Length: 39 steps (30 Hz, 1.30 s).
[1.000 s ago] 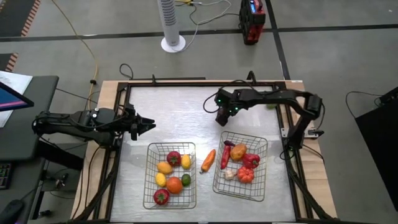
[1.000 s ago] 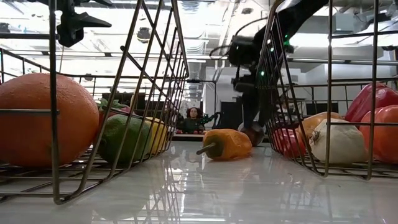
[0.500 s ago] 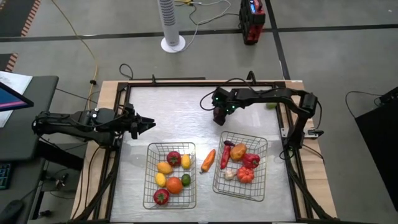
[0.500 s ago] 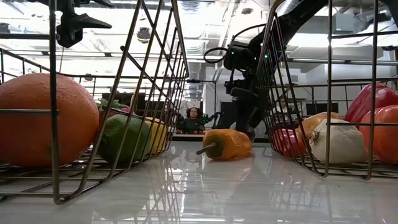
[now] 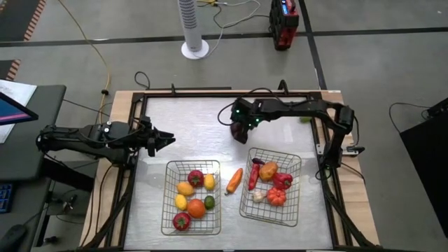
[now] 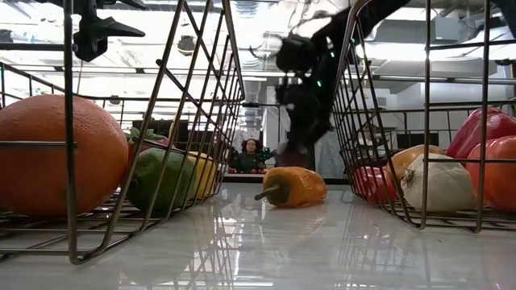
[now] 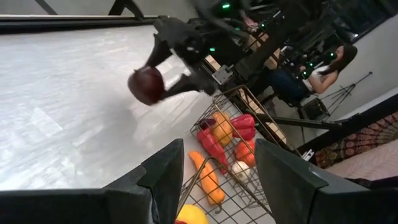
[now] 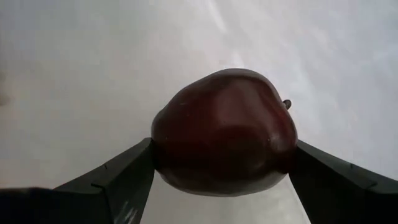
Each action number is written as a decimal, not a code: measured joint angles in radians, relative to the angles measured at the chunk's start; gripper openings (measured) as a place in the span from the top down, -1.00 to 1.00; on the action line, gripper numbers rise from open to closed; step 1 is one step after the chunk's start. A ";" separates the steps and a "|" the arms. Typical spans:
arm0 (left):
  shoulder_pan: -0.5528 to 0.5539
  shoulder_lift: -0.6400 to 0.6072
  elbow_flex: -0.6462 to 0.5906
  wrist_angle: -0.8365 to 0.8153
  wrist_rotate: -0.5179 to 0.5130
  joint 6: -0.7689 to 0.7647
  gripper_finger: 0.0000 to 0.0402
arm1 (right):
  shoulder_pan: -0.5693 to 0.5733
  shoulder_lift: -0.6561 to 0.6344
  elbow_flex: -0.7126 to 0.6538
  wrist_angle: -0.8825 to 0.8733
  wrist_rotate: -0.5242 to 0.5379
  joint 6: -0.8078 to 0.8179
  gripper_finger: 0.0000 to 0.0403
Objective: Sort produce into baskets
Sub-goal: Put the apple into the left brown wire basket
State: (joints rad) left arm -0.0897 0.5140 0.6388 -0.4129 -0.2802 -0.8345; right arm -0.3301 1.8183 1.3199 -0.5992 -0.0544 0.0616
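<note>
One dark red apple (image 8: pixel 224 132), smooth and slippery-looking, is gripped across its widest part by the right gripper (image 8: pixel 224 168).

Two wire baskets (image 5: pixel 192 197) are seen on the worktop (image 5: pixel 189 126), produce inside each, with an orange pepper (image 5: pixel 234 180) lying between them. The right gripper (image 5: pixel 240 133) is positioned beyond the baskets; the left gripper (image 5: pixel 165 141) is held at the left edge.

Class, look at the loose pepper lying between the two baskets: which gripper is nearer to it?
Right. The right gripper, shut on a dark red apple, hangs just beyond the pepper. The left gripper waits off by the table's left edge.
</note>
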 joint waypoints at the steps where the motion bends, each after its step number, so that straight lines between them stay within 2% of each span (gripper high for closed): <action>1: 0.000 0.000 0.000 0.000 -0.001 0.000 0.09 | 0.013 0.000 0.022 -0.012 -0.025 0.001 -0.79; 6: 0.000 0.000 0.000 0.000 -0.001 0.000 0.09 | 0.093 -0.002 0.151 -0.064 -0.180 0.017 -0.79; 10: 0.000 0.000 0.000 0.000 0.000 0.017 0.09 | 0.180 -0.003 0.243 -0.076 -0.219 0.017 -0.79; 17: 0.000 0.000 0.000 0.006 -0.016 0.068 0.09 | 0.313 -0.004 0.334 -0.035 -0.216 0.017 -0.80; 23: 0.000 0.002 0.000 0.013 -0.081 0.070 0.09 | 0.399 0.007 0.338 -0.001 -0.129 0.114 -0.82; 27: 0.000 0.002 0.000 0.015 -0.057 0.066 0.09 | 0.426 0.046 0.338 0.000 -0.126 0.149 -0.95; 31: 0.000 0.002 0.000 0.016 -0.040 0.063 0.09 | 0.443 0.079 0.349 -0.008 -0.127 0.151 -0.95; 39: 0.000 0.003 0.000 0.023 -0.056 0.095 0.09 | 0.441 0.100 0.449 -0.180 -0.127 0.111 -0.98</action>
State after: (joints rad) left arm -0.0898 0.5167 0.6384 -0.3897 -0.3367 -0.7399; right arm 0.1105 1.9180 1.7686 -0.7794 -0.1814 0.1730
